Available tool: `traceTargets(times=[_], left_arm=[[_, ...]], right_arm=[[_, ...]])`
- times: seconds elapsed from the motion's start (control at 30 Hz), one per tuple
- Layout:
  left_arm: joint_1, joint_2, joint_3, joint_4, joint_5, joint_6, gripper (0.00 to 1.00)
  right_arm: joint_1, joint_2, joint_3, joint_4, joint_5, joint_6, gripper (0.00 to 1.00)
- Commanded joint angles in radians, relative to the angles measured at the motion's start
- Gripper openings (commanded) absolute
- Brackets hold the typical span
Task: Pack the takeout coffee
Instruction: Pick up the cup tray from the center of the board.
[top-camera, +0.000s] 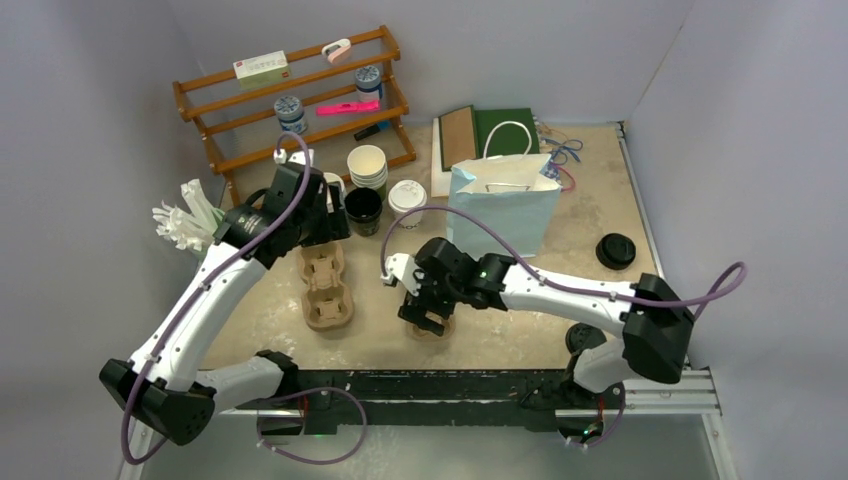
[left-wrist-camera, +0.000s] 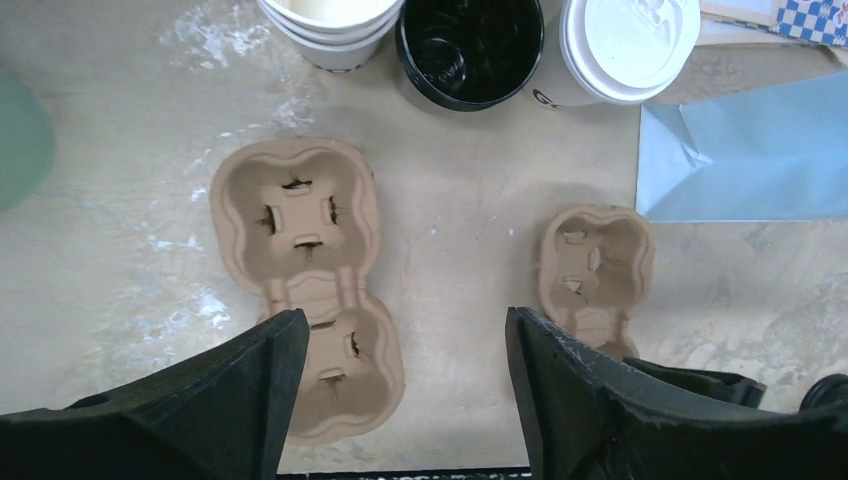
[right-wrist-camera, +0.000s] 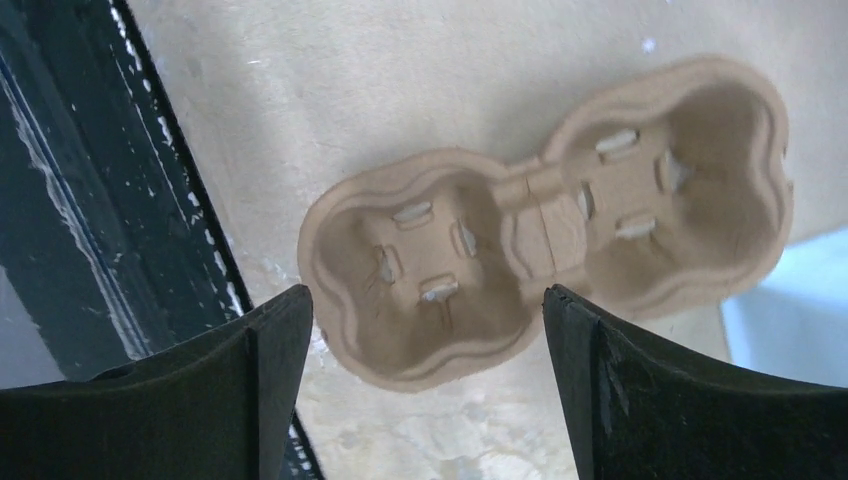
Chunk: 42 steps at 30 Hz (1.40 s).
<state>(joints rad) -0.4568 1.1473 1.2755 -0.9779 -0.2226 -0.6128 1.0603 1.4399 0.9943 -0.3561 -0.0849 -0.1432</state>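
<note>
My left gripper (left-wrist-camera: 400, 335) and right gripper (right-wrist-camera: 425, 295) gape, empty. The white cup (left-wrist-camera: 558, 92) looks light, crushable: I'd pinch gently below its lid (left-wrist-camera: 635, 30).

Black cup (left-wrist-camera: 470, 45), white lid (left-wrist-camera: 630, 35) — seemingly checked packet (left-wrist-camera: 805, 20)

Beyond the left gripper (left-wrist-camera: 403, 325), the top edge is cropping the white-lidded cup (left-wrist-camera: 625, 45), lidless black cup (left-wrist-camera: 470, 45) and stacked cream cups (left-wrist-camera: 330, 25). Its fingers (left-wrist-camera: 220, 400) are covering the near ends of the left pulp carrier (left-wrist-camera: 300, 220) and right pulp carrier (left-wrist-camera: 595, 260).
</note>
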Motion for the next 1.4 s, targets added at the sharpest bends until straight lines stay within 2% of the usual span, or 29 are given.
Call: traceTargets(times=[0.0,0.17,0.3,0.7,0.83,1.0,1.23,1.37], left_arm=[[0.009,-0.043,0.041,-0.032,-0.059,0.047,0.75],[0.009,-0.037,0.011,-0.036,-0.040,0.039,0.75],[0.009,-0.041,0.017,-0.039,-0.063,0.048,0.75],[0.010,-0.043,0.055,-0.058,-0.099,0.084,0.71],[0.010,-0.037,0.062,-0.061,-0.094,0.099,0.71],[0.010,-0.024,0.106,-0.080,-0.115,0.136,0.70],[0.010,-0.011,0.146,-0.094,-0.131,0.162,0.70],[0.010,-0.011,0.148,-0.096,-0.128,0.166,0.70]], right_arm=[[0.004,0.104,0.128,-0.115,-0.113,-0.320,0.87],[-0.024,0.199,0.193,-0.151,-0.108,-0.401,0.82],[-0.098,0.200,0.193,-0.122,-0.187,-0.402,0.82],[-0.103,0.243,0.124,-0.004,-0.089,-0.419,0.75],[-0.103,0.266,0.133,-0.005,-0.087,-0.428,0.65],[-0.104,0.267,0.099,0.071,-0.078,-0.429,0.60],[-0.103,0.297,0.105,0.061,-0.088,-0.446,0.53],[-0.104,0.306,0.111,0.043,-0.108,-0.456,0.43]])
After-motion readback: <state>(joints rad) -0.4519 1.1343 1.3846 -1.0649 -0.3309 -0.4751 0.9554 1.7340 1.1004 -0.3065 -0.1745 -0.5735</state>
